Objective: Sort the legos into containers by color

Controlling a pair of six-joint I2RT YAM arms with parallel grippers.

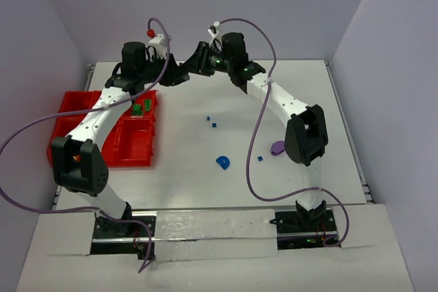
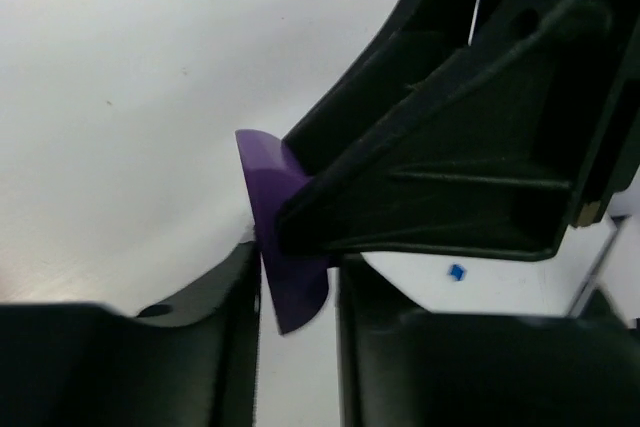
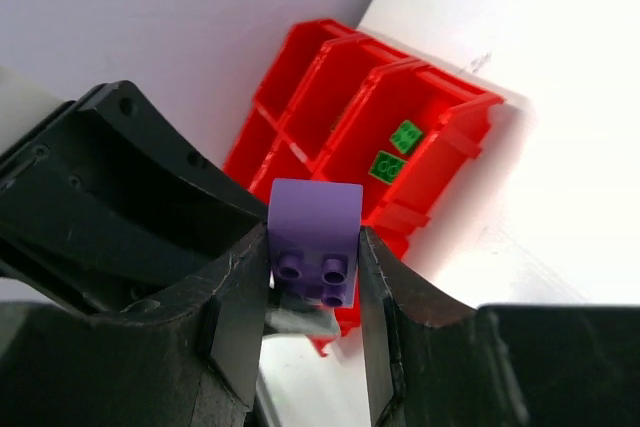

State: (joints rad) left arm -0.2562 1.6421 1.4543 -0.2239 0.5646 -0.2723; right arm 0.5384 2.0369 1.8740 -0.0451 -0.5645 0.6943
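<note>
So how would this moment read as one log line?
phase: mid-air handover | right claw: gripping purple lego | left claw: around it, grip unclear | red containers: two green legos inside

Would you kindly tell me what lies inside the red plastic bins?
Two green studded legos sit in one compartment; the left arm hides parts of the other compartments.
</note>
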